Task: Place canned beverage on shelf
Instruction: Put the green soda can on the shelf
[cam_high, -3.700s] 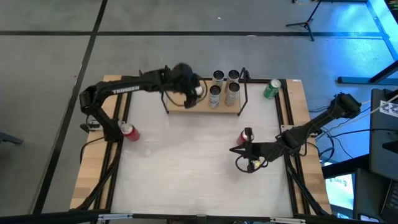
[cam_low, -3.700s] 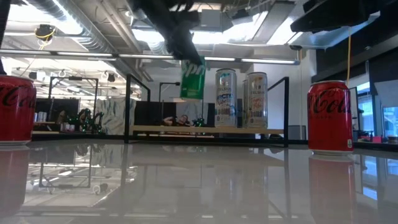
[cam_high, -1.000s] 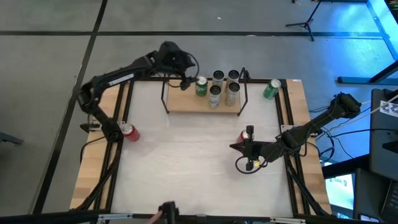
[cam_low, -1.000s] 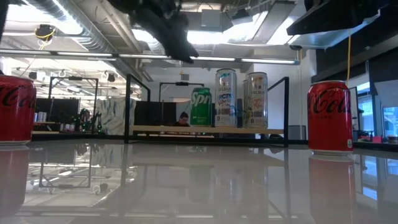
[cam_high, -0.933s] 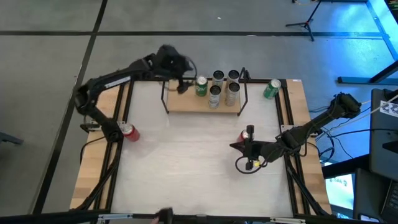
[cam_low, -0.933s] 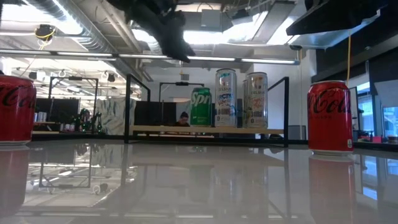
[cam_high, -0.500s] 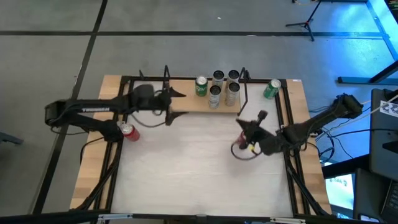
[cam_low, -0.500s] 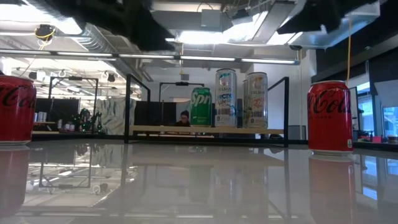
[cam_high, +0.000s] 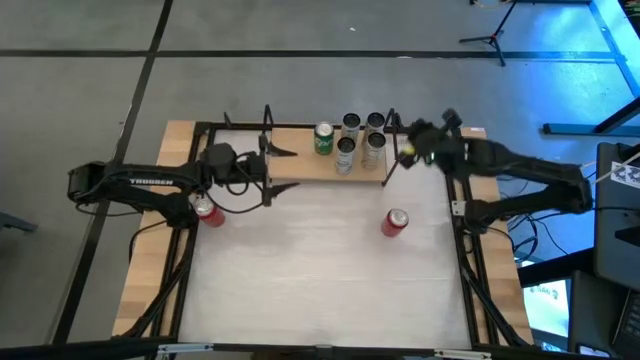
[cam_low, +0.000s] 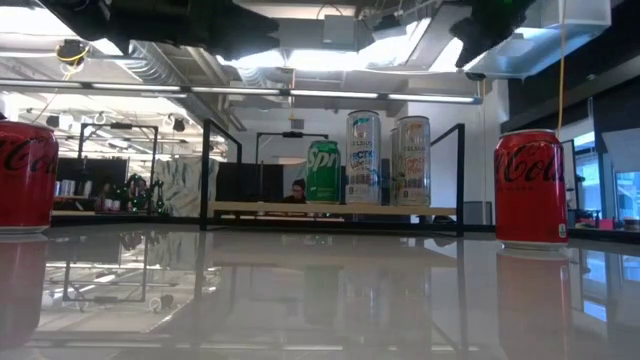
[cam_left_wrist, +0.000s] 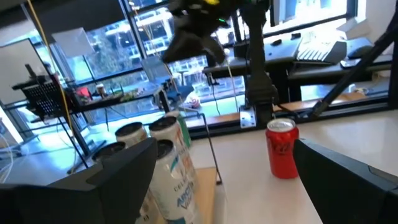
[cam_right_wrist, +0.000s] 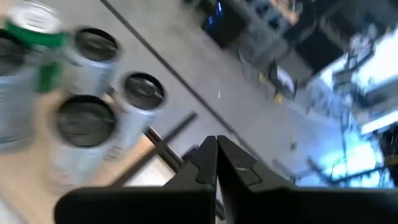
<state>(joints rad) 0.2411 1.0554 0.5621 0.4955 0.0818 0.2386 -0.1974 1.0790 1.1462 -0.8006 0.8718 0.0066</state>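
High view is showing me the table (cam_high: 300, 290) filling the middle of the frame, white-topped and wood-edged, its glossy top mirroring the cans in the low view. At its top edge, centre, the shelf (cam_high: 300, 168) is sitting with its black wire frames at both ends. On its right half a green can (cam_high: 323, 139) and four silver cans (cam_high: 346, 152) are standing upright in a close cluster, so I am judging that part of the work done.

Still off the shelf are a red can (cam_high: 394, 222) right of centre on the table, and another red can (cam_high: 208, 212) at the left edge under my left arm. The green can seen near the upper right corner is now hidden beneath my right arm, so I cannot tell where it is standing.

My left gripper (cam_high: 268, 170) is hanging over the shelf's bare left end, fingers spread wide and holding nothing. My right gripper (cam_high: 408, 140) is hovering by the shelf's right frame, upper right of centre, fingers pressed together and empty.

Around the table I am seeing grey floor with dark seams and blue-lit equipment at the right edge. The low view is showing ceiling ducts, lights and a person sitting far behind the shelf.
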